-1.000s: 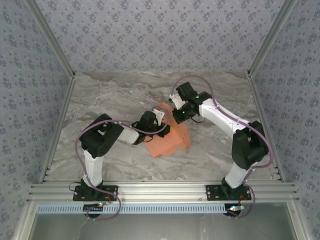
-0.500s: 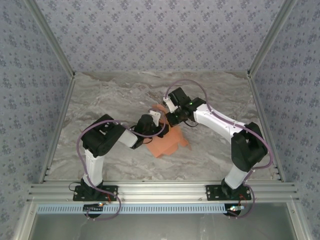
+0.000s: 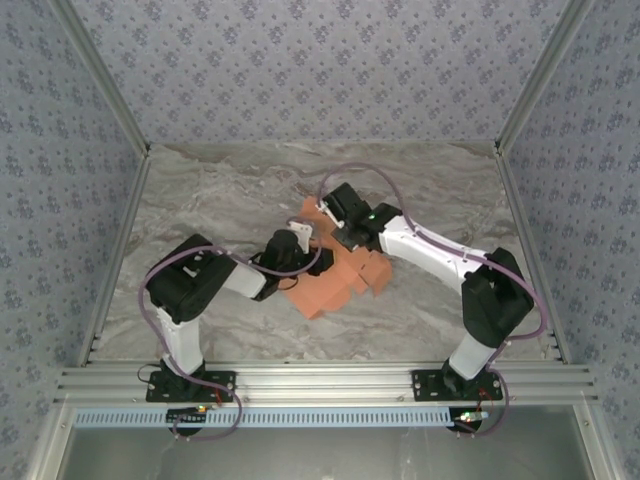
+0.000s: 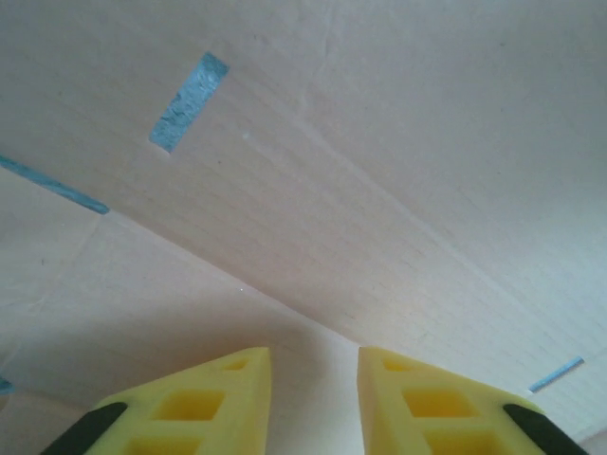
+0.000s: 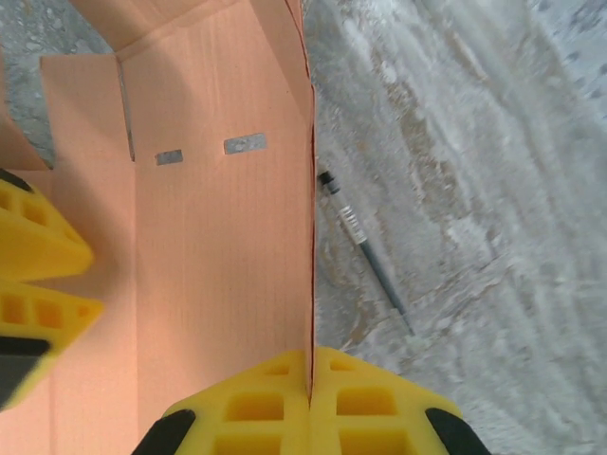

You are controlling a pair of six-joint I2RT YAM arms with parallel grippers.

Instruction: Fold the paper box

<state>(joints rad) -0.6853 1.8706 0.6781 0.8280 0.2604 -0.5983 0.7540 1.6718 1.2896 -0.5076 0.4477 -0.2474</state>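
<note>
The paper box [image 3: 335, 283] is a salmon-orange die-cut sheet with flaps, lying partly folded mid-table. One panel [image 5: 218, 237] with two small slots stands on edge. My right gripper [image 5: 311, 356] is shut on that panel's edge, and in the top view it [image 3: 340, 240] sits over the sheet's far side. My left gripper [image 4: 315, 362] is open with a narrow gap between its yellow fingers [image 4: 204, 398] and nothing in it. Pale card [image 4: 360, 171] with a slot lies close in front of it. In the top view the left gripper [image 3: 303, 258] is at the sheet's left edge.
A thin black pen-like rod [image 5: 365, 251] with a silver end lies on the marble table [image 5: 474, 190] just right of the upright panel. Patterned walls [image 3: 320, 60] close in the table at the back and both sides. The two grippers stand close together.
My left gripper has opened and let go of the card. The right gripper has turned with the panel, and the sheet's flaps now spread further right.
</note>
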